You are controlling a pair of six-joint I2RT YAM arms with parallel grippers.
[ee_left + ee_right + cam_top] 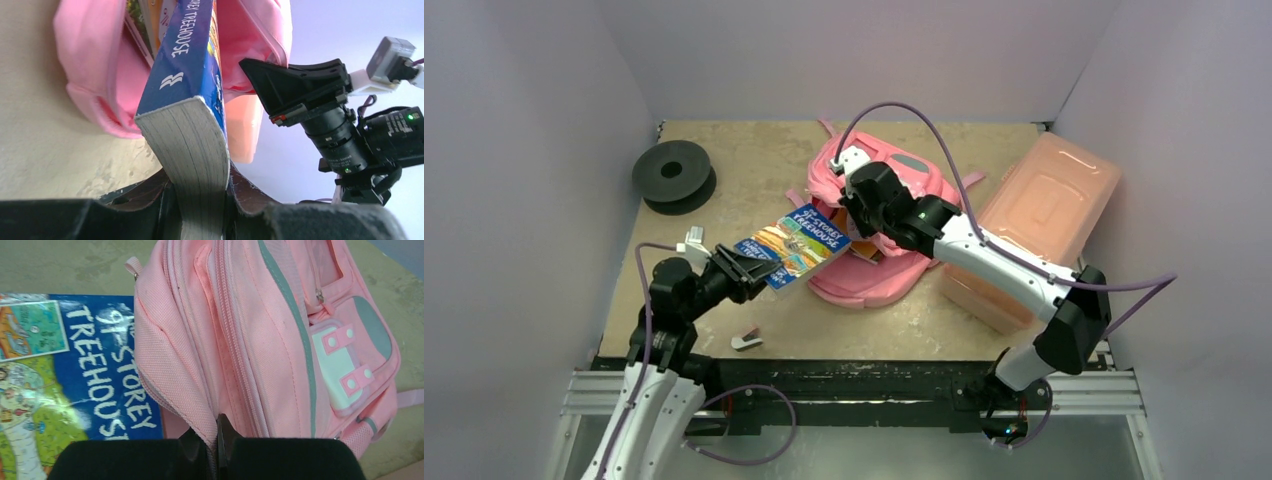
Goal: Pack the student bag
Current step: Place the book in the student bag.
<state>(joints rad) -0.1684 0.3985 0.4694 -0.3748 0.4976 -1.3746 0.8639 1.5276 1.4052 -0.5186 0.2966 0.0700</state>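
The pink student bag (879,275) lies in the middle of the table, its opening facing left. It also shows in the left wrist view (95,75) and the right wrist view (260,340). My left gripper (742,272) is shut on a blue paperback, "Storey Treehouse" (794,243), gripping its page edge (195,165). The book's far end sits in the bag's opening. My right gripper (864,215) is shut on the bag's upper zip edge (200,415) and holds the flap up above the book (100,365).
A rigid salmon-pink plastic box (1034,225) with a lid stands right of the bag. A black spool (672,175) sits at the back left. A small white clip (746,341) lies near the front edge. Another book shows inside the bag (145,25).
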